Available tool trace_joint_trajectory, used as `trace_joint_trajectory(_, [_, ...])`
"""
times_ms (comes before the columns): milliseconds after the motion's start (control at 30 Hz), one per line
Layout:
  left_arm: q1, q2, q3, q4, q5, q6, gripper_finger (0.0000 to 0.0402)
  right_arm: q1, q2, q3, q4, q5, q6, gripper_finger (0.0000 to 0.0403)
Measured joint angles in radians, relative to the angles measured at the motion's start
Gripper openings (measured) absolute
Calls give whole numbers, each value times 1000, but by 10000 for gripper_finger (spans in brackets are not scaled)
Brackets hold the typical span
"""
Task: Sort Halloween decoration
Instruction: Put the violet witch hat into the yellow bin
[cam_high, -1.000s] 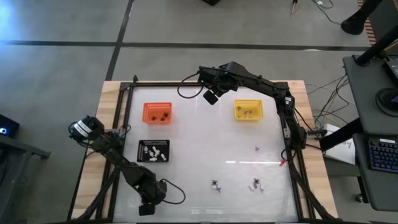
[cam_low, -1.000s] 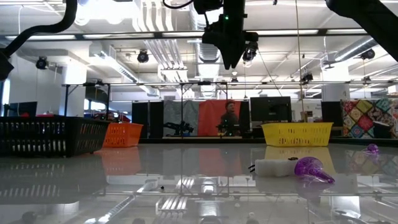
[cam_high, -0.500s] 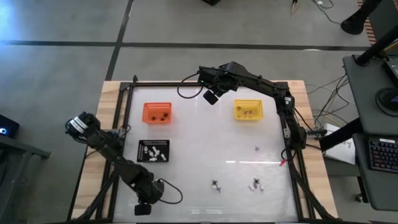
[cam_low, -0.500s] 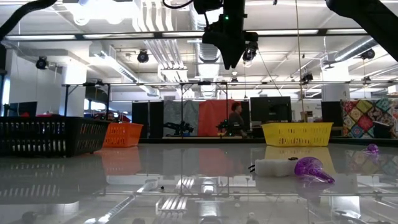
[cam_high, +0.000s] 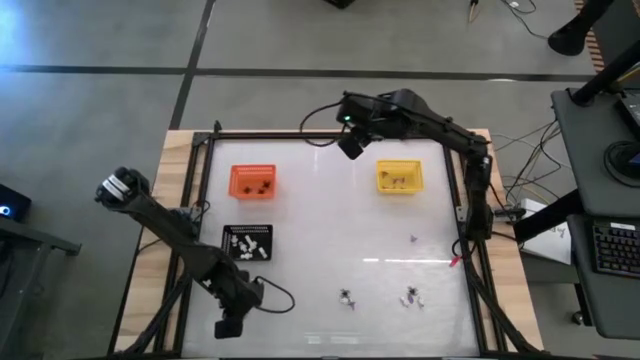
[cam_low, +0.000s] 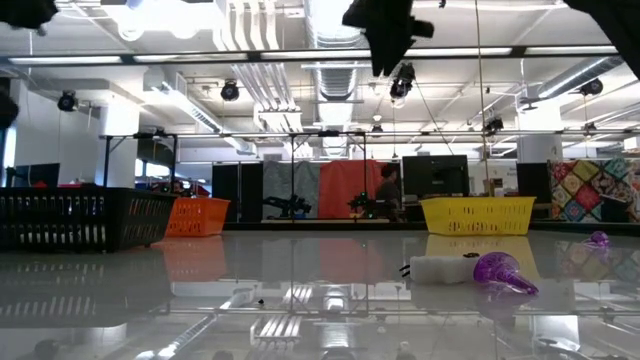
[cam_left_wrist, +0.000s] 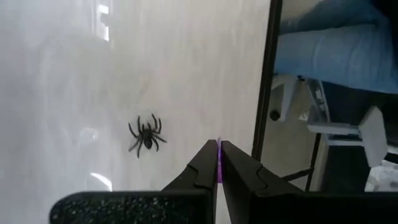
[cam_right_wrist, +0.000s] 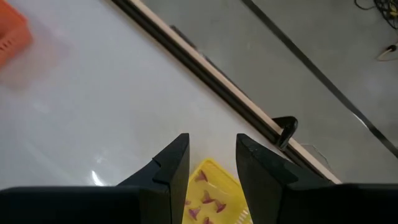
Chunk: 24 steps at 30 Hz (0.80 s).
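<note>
**Left arm near the front edge, loose trinkets waiting**

Beside the black tray, toward the table's front edge, the left gripper hangs with its fingers pressed together; a thin purple sliver shows between the tips in the left wrist view, though what it is cannot be made out. A black spider lies on the white table just ahead of those fingers. The right gripper hovers between the orange tray and the yellow tray, fingers apart and holding nothing.

Sorting looks partly done: trinkets already sit in all three trays, while a spider, a white piece and a small purple one remain loose, well apart from the black tray. The next move probably calls for carrying the purple piece in the left gripper to the yellow tray and opening over it.

From the low view, only a white piece and a purple trinket are clear; tray contents are hidden behind their walls.
</note>
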<state>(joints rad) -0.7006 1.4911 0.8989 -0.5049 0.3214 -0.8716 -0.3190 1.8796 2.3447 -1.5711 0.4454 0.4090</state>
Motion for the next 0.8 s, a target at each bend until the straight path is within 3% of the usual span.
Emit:
trace_joint_trajectory(400, [126, -73, 3, 2, -1, 101, 0, 0, -140, 0, 0, -35, 36, 121])
trace_joint_trajectory(500, [167, -90, 7, 4, 0, 143, 0, 0, -158, 0, 0, -83, 26, 121])
trace_joint_trajectory(800, [308, -101, 52, 5, -1, 313, 0, 0, -189, 0, 0, -79, 18, 121])
